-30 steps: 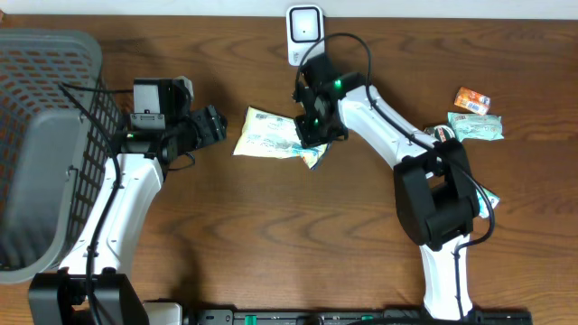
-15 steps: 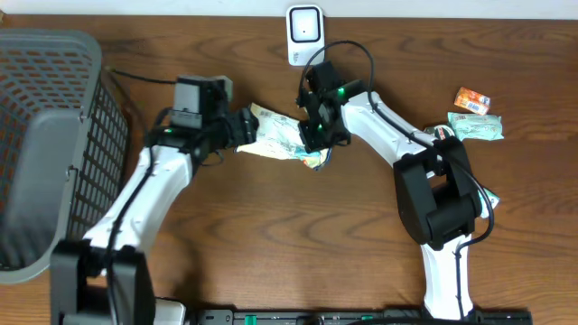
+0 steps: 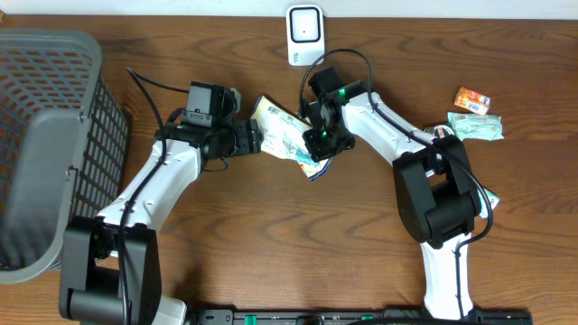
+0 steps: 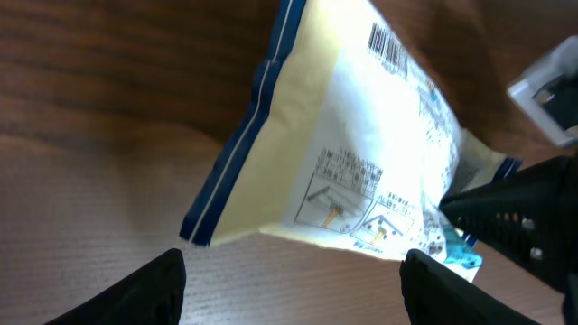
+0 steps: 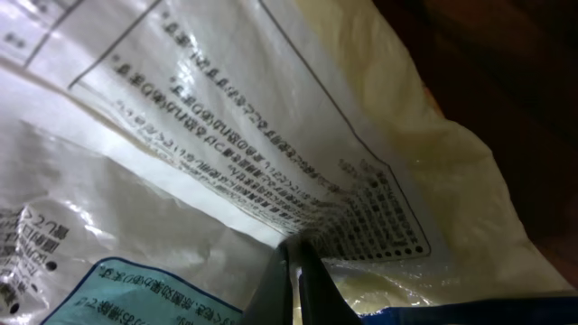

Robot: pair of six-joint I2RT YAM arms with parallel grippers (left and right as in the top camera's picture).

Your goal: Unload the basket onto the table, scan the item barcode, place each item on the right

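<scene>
You have the cream-and-white packet lying between your two end effectors, near the white scanner at the far edge of the table. The right end effector sits on the packet's right end, and the left end effector is just beside its left end.

Your right arm comes in from the right and bends back toward the centre. Your left arm runs diagonally up from the lower left, its wrist pointing at the packet.

In the right wrist view, the fingers are pinched fully together on a fold of the printed film. In the left wrist view, your left jaws stand wide apart and hold nothing. The packet's blue-trimmed edge hangs tilted just ahead of them, and its barcode faces that camera. The grey basket stands at the far left.
</scene>
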